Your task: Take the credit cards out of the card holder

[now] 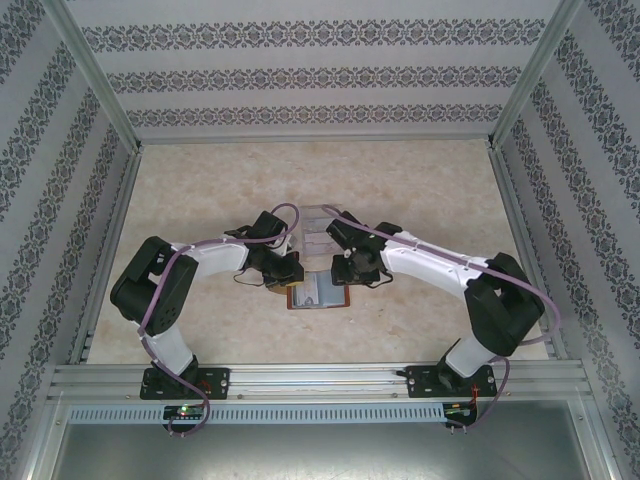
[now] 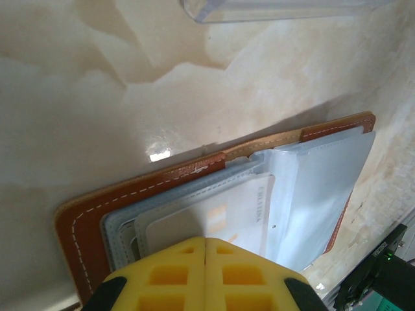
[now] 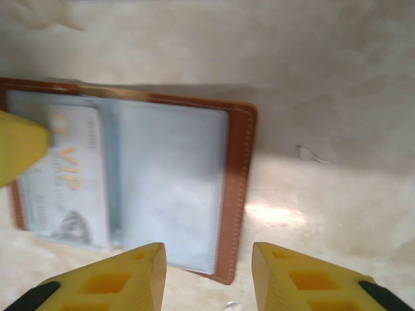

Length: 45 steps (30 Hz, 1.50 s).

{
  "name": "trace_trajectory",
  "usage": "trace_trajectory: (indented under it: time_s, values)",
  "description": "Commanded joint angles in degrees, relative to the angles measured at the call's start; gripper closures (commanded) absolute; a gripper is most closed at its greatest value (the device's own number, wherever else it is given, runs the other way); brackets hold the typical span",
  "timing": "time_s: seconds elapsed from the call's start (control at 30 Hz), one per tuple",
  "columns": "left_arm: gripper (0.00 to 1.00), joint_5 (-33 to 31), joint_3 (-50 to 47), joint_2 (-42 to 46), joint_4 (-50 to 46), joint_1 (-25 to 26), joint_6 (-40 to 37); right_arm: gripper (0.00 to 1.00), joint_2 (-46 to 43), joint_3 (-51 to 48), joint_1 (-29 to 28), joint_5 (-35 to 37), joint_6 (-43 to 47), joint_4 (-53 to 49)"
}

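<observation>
The card holder (image 1: 316,294) lies open on the table between both arms, brown leather outside (image 2: 83,228), pale grey-blue sleeves inside (image 3: 172,188). A whitish credit card (image 2: 227,210) with orange lettering sits in its left sleeve (image 3: 72,184). My left gripper (image 2: 206,245) is shut with nothing between its fingers, its tip down on the card holder's left half; a yellow finger (image 3: 18,153) of it shows in the right wrist view. My right gripper (image 3: 209,262) is open just above the card holder's right front corner, its fingers astride the brown edge and apart from it.
A clear plastic stand (image 1: 312,222) sits on the table just behind the card holder, its edge visible at the top of the left wrist view (image 2: 272,9). Patterned walls and metal rails (image 1: 300,378) enclose the marbled tabletop.
</observation>
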<state>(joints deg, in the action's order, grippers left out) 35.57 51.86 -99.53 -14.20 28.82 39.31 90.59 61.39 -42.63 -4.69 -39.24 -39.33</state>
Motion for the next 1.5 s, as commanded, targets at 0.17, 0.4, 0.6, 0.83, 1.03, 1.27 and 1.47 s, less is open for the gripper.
trace_trajectory:
  time_s: [0.17, 0.4, 0.6, 0.83, 1.03, 1.27, 1.47]
  values:
    - [0.97, 0.7, 0.1, 2.7, -1.6, 0.6, -0.1, 0.66, 1.3, -1.4, 1.1, -13.5, -4.3, 12.1]
    - [0.99, 1.6, 0.1, 2.4, -1.5, 0.7, 0.0, 0.69, 5.3, -3.1, 1.5, -19.1, -6.5, 18.6]
    - [1.00, 0.3, 0.3, 1.5, -2.7, 0.6, -0.6, 0.74, 7.7, -4.1, 1.7, -19.5, -6.7, 20.5]
    - [1.00, 0.0, 0.3, 0.4, -3.0, 0.7, -0.8, 0.76, 9.3, -5.0, 1.9, -20.7, -7.0, 22.5]
    - [1.00, -0.4, 0.5, 0.2, -3.4, 0.6, -1.1, 0.77, 10.5, -5.0, 1.9, -21.7, -7.2, 23.6]
    - [1.00, -0.7, 0.3, 0.1, -3.7, 0.6, -1.3, 0.77, 11.4, -4.8, 1.9, -21.5, -6.9, 23.6]
    - [1.00, -0.9, 0.2, 0.0, -3.7, 0.6, -1.3, 0.77, 12.3, -5.0, 1.8, -21.9, -7.1, 24.4]
